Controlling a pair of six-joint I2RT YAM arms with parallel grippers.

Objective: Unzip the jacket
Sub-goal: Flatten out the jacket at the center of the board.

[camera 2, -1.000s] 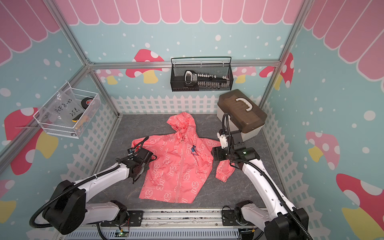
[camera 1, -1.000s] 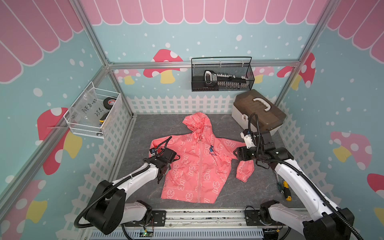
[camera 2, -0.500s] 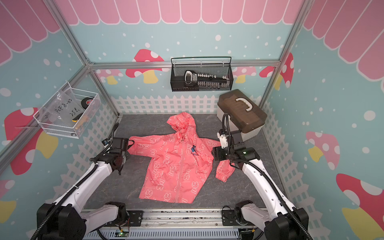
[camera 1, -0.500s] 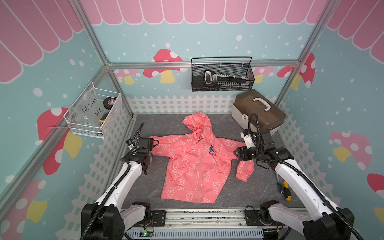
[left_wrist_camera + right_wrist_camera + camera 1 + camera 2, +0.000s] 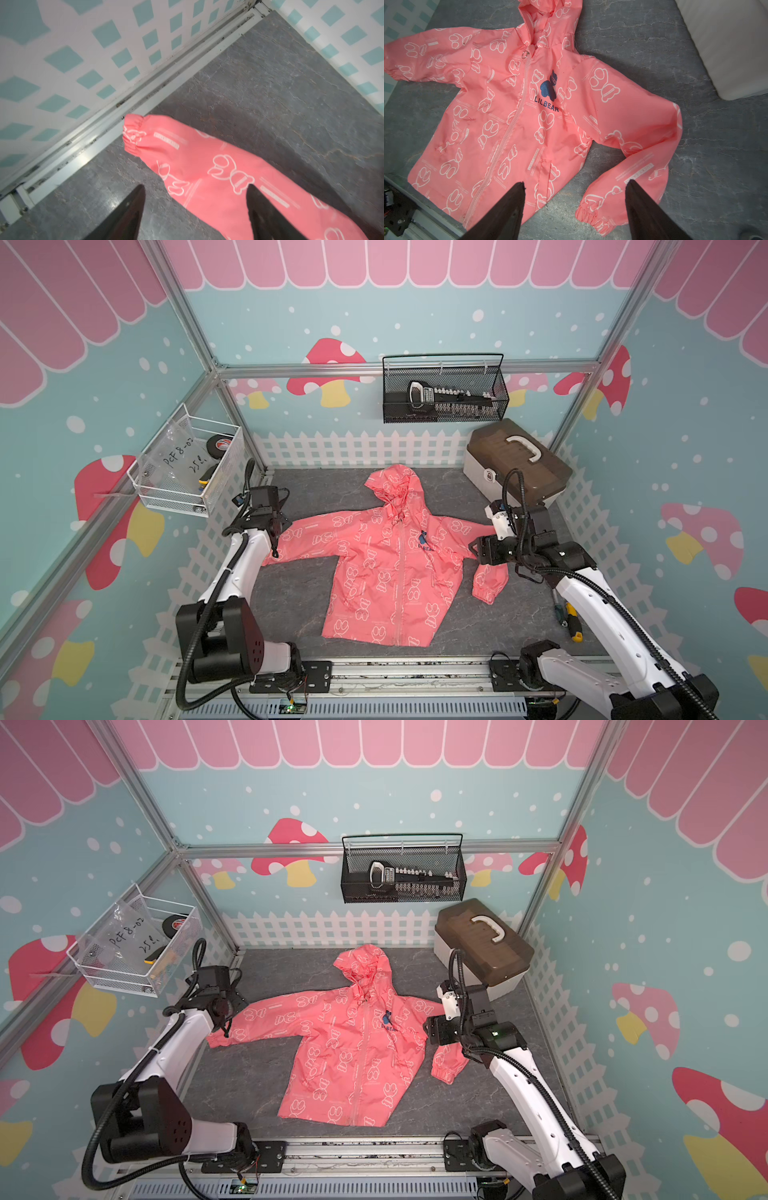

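Grey stone-look mat (image 5: 291, 605) covers the floor you work on, and the toolbox (image 5: 515, 464) with the brown lid sits at its back corner. You find the jacket (image 5: 374, 572) lying flat and face up on the mat, just in front of the toolbox and out to its side. The hood is level with the toolbox and the hem is well away from it. The sleeve nearest the toolbox bends down at the elbow. The other sleeve runs straight out, away from the toolbox.

Your right gripper (image 5: 575, 181) hangs above the jacket on the toolbox's side, jaws spread and holding nothing. Your left gripper (image 5: 195, 186) is over the sleeve farthest from the toolbox, near its cuff (image 5: 133, 133). Its jaws are spread wide and the fabric lies loose beneath them.

The zipper (image 5: 512, 124) is closed up to the collar. Its ring pull (image 5: 525, 54) rests at the top, at the hood end.
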